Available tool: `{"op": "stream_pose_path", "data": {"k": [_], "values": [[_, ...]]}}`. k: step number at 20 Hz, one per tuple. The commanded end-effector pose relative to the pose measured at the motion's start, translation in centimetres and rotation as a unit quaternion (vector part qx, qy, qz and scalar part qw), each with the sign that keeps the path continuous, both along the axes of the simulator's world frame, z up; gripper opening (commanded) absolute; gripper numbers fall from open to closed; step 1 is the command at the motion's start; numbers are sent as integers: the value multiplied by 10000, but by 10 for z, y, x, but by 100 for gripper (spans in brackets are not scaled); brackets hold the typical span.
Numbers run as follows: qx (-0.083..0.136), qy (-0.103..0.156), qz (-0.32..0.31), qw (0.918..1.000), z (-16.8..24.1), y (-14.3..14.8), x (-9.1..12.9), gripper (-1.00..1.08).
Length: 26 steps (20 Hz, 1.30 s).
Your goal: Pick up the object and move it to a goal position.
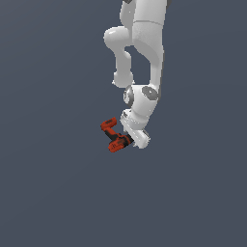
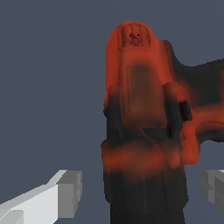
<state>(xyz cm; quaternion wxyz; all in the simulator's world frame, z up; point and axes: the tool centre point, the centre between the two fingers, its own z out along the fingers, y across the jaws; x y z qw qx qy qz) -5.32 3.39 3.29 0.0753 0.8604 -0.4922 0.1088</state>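
The object (image 1: pixel 112 134) is a small red-orange and black drill-like item with a bent shape, lying just to the exterior view's left of the white hand. In the wrist view the object (image 2: pixel 140 100) fills the middle, red at its far end and black closer in. My gripper (image 1: pixel 126 140) is open and straddles the near part of the object. In the wrist view my gripper (image 2: pixel 142 190) has one grey fingertip (image 2: pixel 70 192) on one side of the object and the other on the other side, with a small gap between each and the object.
The white arm (image 1: pixel 144 48) comes down from the top of the exterior view. A plain dark grey surface (image 1: pixel 48 193) lies all around. No goal marker shows.
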Motion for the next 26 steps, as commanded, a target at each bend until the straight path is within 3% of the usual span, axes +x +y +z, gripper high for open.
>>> {"op": "stream_pose_path", "data": {"k": [1, 2, 16, 26], "values": [[2, -4, 1, 10000, -2, 0, 0, 108], [2, -4, 1, 10000, -2, 0, 0, -100], [7, -3, -4, 10000, 2, -2, -1, -100], [19, 1, -6, 10000, 41, -21, -9, -100]]}}
